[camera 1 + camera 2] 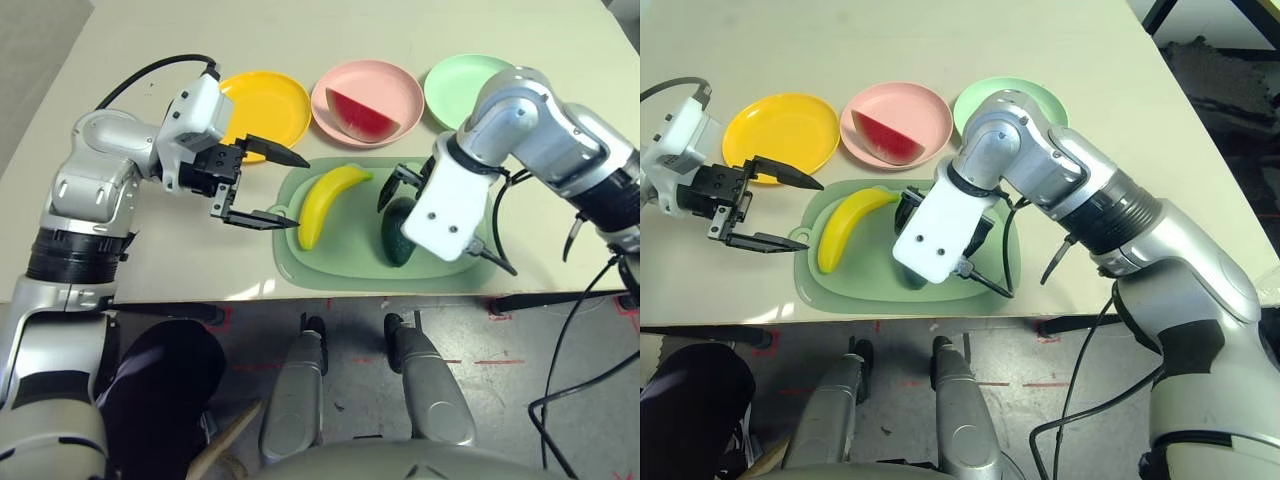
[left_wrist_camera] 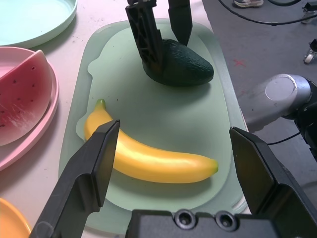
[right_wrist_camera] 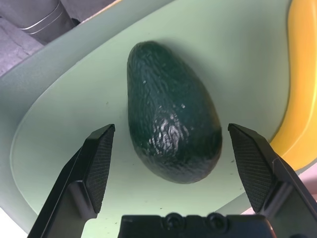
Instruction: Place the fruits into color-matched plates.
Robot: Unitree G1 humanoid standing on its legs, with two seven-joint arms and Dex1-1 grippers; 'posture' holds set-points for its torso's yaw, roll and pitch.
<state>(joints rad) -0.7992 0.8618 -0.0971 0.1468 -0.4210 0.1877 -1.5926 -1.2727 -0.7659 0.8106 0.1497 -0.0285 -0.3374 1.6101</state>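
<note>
3 plates upper frame: yellow plate (image 1: pixel 265 105) and mint plate (image 1: pixel 462 85) bare, watermelon wedge (image 1: pixel 362 115) in pink plate (image 1: pixel 366 100). Banana (image 1: pixel 325 203) and avocado (image 1: pixel 400 232) sit on cutting mat (image 1: pixel 350 250), centre. Left gripper (image 1: pixel 268 188) spread wide beside banana; right gripper (image 3: pixel 171 163) open, straddling avocado.

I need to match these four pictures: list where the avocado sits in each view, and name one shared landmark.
Left eye view: avocado on the green mat, beside the banana, partly behind the right gripper.
Right eye view: mostly hidden behind the right arm, on the mat.
Left wrist view: avocado on the mat, between the right gripper's fingers.
Right wrist view: avocado between the open fingers.
Shared landmark: the banana.
</note>
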